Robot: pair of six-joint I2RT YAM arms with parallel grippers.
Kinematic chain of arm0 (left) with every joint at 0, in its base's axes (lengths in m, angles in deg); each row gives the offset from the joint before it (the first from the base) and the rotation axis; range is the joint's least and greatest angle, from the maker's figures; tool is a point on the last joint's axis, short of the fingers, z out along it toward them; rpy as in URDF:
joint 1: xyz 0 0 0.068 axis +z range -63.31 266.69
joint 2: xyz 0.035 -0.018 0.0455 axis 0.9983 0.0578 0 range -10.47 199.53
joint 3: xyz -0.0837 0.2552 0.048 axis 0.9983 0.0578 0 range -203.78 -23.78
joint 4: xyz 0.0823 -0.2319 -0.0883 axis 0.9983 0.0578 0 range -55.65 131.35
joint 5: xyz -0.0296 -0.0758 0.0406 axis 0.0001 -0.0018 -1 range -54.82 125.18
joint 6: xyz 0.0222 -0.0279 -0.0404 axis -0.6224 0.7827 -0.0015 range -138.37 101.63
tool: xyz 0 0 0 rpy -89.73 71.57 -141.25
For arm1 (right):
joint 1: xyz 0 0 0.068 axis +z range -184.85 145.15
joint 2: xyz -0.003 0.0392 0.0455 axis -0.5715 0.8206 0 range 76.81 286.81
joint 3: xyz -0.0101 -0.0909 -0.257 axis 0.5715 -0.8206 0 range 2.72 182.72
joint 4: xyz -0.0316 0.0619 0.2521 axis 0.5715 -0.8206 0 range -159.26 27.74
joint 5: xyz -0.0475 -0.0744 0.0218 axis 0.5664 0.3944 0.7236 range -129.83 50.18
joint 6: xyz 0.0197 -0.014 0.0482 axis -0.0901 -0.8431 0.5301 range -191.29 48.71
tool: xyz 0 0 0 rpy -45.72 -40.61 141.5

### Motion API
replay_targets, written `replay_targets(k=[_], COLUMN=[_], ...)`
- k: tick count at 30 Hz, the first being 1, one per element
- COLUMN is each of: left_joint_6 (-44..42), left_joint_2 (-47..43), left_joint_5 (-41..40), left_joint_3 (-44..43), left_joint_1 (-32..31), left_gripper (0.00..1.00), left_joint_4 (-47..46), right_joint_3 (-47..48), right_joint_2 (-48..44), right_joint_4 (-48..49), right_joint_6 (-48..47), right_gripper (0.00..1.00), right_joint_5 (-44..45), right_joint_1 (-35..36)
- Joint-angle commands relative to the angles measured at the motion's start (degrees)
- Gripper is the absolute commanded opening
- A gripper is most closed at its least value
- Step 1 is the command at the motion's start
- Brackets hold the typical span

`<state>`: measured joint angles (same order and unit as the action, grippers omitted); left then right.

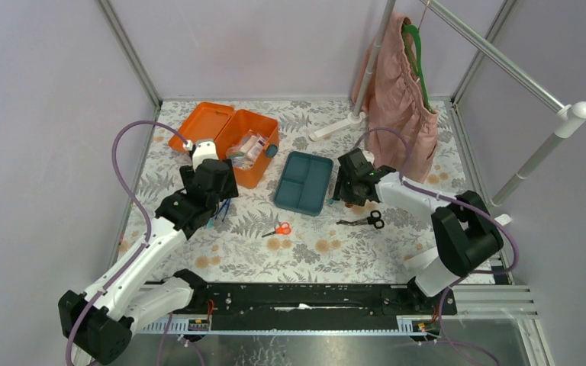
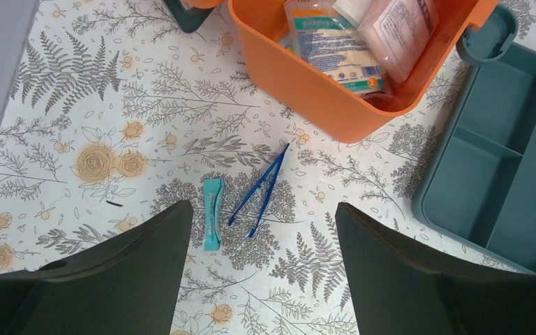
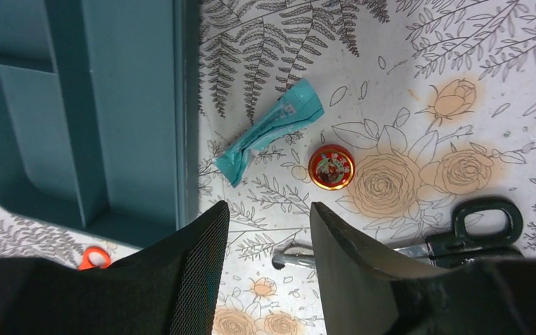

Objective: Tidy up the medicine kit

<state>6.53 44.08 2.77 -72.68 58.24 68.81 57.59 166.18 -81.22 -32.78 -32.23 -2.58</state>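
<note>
Left gripper (image 2: 264, 216), fingers wide apart, hangs over blue tweezers (image 2: 258, 190); the orange medicine kit (image 2: 321, 98) lies at their twelve o'clock. Right gripper (image 3: 269, 216), fingers apart and empty, hangs above a red tin (image 3: 331, 167).

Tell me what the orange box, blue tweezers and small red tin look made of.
Orange box: smooth moulded plastic, judging by its even colour and soft sheen. Blue tweezers: probably plastic, thin and uniformly blue. Red tin: likely printed metal with a glossy lid, though that is uncertain.

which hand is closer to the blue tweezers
Left. The left hand is poised well above the blue tweezers, fingers spread. The right hand is on the far side of the teal tray, by the red tin.
</note>
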Motion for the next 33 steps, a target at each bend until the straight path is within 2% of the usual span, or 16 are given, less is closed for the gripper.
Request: replay_targets(k=[1, 13, 20, 24, 26, 31, 33], left_joint_6=[-0.11, -0.65, -0.74, -0.74, -0.82, -0.82, -0.82], left_joint_2=[0.21, -0.47, 0.07, 0.22, 0.42, 0.95, 1.07], left_joint_5=[-1.69, -1.43, -1.44, -1.43, -1.46, -1.35, -1.26], left_joint_3=[0.64, 0.99, 0.92, 0.92, 0.92, 0.83, 0.84], left_joint_1=[0.49, 0.70, 0.68, 0.69, 0.69, 0.67, 0.68], left_gripper=[0.84, 0.84, 0.84, 0.84, 0.84, 0.84, 0.84], left_joint_4=[-0.42, -0.86, -0.81, -0.88, -0.86, -0.88, -0.83], right_joint_3=[3.73, 10.02, 12.75, 14.29, 14.75, 13.77, 13.20], right_joint_2=[4.15, 13.23, 17.28, 18.80, 19.16, 18.59, 17.94], right_joint_4=[0.99, -1.17, -3.09, -5.13, -6.37, -6.31, -5.97], right_joint_6=[-0.21, -2.93, -4.36, -5.34, -5.95, -6.92, -6.94], right_gripper=[0.54, 0.52, 0.46, 0.47, 0.43, 0.25, 0.24], right_joint_5=[-0.83, -1.12, 0.48, 3.10, 4.77, 6.06, 6.39], right_joint_1=[0.42, 0.74, 0.93, 1.18, 1.46, 1.54, 1.54])
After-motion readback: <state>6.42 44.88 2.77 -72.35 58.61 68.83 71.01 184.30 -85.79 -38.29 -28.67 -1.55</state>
